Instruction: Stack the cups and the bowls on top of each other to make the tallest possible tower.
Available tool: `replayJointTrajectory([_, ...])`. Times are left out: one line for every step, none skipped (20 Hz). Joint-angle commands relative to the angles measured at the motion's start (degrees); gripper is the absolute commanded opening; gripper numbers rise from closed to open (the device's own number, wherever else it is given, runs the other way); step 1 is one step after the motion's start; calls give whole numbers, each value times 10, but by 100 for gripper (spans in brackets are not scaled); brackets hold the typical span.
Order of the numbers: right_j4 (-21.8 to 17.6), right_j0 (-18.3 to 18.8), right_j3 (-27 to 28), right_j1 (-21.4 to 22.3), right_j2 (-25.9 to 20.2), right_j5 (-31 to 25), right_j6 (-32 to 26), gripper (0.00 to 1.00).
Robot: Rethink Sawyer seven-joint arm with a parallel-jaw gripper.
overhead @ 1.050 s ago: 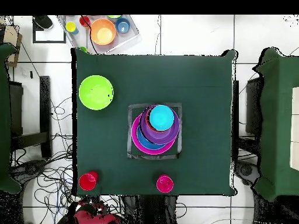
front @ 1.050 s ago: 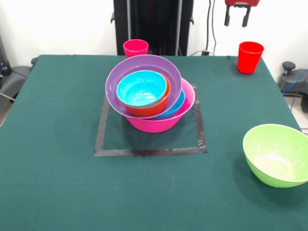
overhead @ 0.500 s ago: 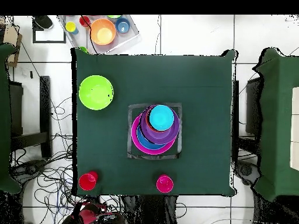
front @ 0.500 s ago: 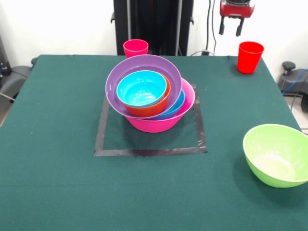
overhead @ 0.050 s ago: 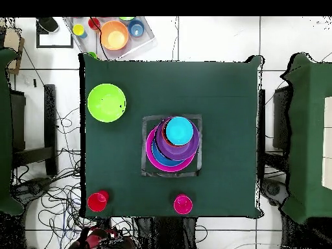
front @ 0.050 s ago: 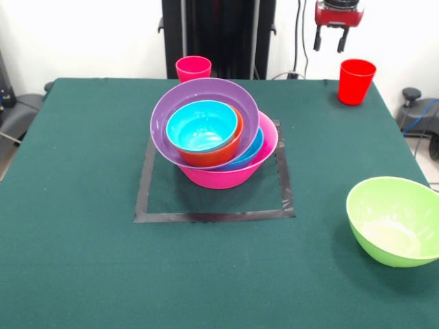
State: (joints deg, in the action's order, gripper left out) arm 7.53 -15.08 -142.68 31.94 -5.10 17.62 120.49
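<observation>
The tower (front @ 0.050 s ago: 212,133) stands in the middle of the table: a big pink bowl (front @ 0.050 s ago: 223,178) at the base, a blue bowl (front @ 0.050 s ago: 252,151) in it, then a tilted purple bowl (front @ 0.050 s ago: 206,92), an orange bowl (front @ 0.050 s ago: 218,152) and a light blue bowl (front @ 0.050 s ago: 202,127) on top. From overhead the tower (overhead @ 0.050 s ago: 172,144) sits inside the tape square. A pink-red cup (front @ 0.050 s ago: 193,68) and a red cup (front @ 0.050 s ago: 357,81) stand upright at the far edge. A lime green bowl (front @ 0.050 s ago: 396,219) rests at the right. My gripper (front @ 0.050 s ago: 329,42) hangs open and empty above and left of the red cup.
A black tape square (front @ 0.050 s ago: 212,216) marks the cloth around the tower. Off the table, a clear tray (overhead @ 0.050 s ago: 110,32) holds an orange bowl (overhead @ 0.050 s ago: 115,35) and several small coloured pieces. Cables lie on the floor around the table.
In the front view the gripper has come down a little from the top edge and shifted slightly left. It stays open. The bowls and cups have not moved.
</observation>
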Motion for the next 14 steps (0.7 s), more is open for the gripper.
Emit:
replayJointTrajectory([65,-11,101,26,-28,-72,95,100])
replayJointTrajectory([72,-13,104,31,-26,-85,93,100])
replayJointTrajectory([75,-14,106,35,-25,-92,91,100])
replayJointTrajectory([81,-16,109,39,-23,-103,89,100])
replayJointTrajectory([85,-17,111,41,-22,-108,88,100])
replayJointTrajectory([90,-19,116,42,-19,-113,86,100])
replayJointTrajectory([91,-19,118,41,-18,-115,85,100])
replayJointTrajectory([92,-18,123,38,-18,-116,83,100])
replayJointTrajectory([92,-17,126,37,-17,-118,81,100])
replayJointTrajectory([93,-17,132,37,-15,-124,80,100])
replayJointTrajectory([95,-18,135,37,-14,-127,80,100])
replayJointTrajectory([97,-19,138,37,-13,-130,81,100])
replayJointTrajectory([98,-19,140,36,-12,-132,81,100])
replayJointTrajectory([98,-17,142,35,-13,-131,81,100])
